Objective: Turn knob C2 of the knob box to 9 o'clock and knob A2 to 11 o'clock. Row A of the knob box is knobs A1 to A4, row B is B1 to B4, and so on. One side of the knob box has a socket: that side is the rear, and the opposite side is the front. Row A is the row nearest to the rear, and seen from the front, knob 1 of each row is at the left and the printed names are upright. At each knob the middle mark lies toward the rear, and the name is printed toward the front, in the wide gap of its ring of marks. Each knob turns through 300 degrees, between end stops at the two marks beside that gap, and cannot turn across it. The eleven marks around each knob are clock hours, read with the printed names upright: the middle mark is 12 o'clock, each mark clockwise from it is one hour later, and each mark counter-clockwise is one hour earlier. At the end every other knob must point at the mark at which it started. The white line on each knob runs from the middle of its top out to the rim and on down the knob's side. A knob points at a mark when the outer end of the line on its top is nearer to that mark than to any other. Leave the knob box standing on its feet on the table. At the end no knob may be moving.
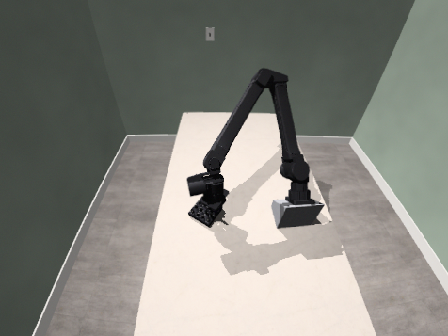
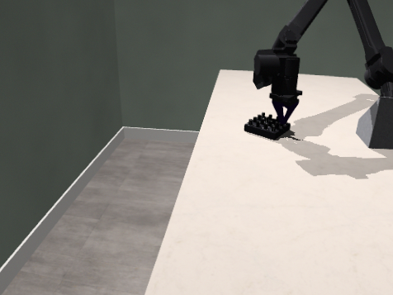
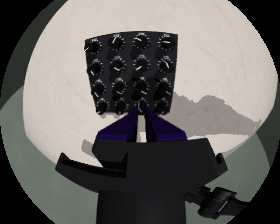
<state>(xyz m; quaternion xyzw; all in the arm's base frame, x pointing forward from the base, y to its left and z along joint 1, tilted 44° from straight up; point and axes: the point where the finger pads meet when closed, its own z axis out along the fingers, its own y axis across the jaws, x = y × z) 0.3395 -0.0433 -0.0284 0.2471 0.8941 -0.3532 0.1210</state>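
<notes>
While the black knob box (image 1: pixel 200 217) (image 2: pixel 259 132) (image 3: pixel 129 77) is rested on the pale tabletop (image 1: pixel 245 296) (image 2: pixel 256 211) (image 3: pixel 55 80), a near-row black round knob (image 3: pixel 142 105) is clenched by the black, purple-fingered gripper (image 1: pixel 216 202) (image 2: pixel 282 122) (image 3: pixel 141 111).

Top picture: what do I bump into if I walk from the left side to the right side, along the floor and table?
Grey floor → black knob box → grey slanted stand under the arm → more grey floor.
</notes>
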